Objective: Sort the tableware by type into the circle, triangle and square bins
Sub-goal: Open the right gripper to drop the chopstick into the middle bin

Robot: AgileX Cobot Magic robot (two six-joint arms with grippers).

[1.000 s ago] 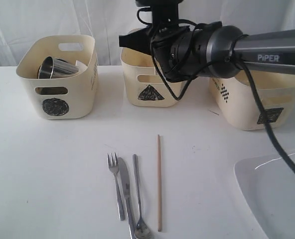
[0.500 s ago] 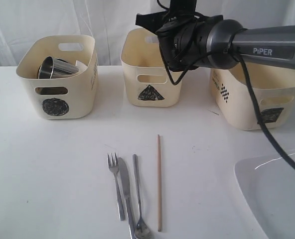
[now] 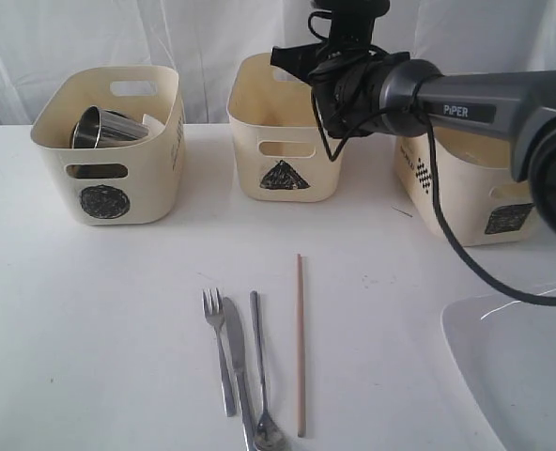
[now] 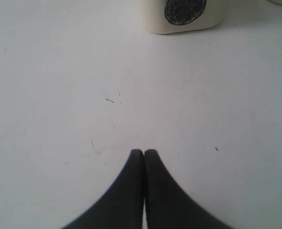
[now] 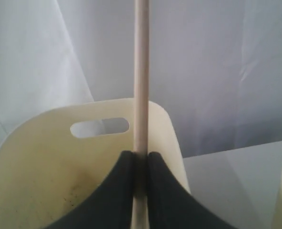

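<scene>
Frontal exterior view shares the circle bin (image 3: pixel 151 178) with left wrist, triangle bin (image 3: pixel 250 164) with right.

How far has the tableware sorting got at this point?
Done: a steel mug lies in the circle bin. In hand: the right gripper holds one chopstick over the triangle bin. Remaining: the fork, knife, spoon, second chopstick and a white plate on the table.
</scene>
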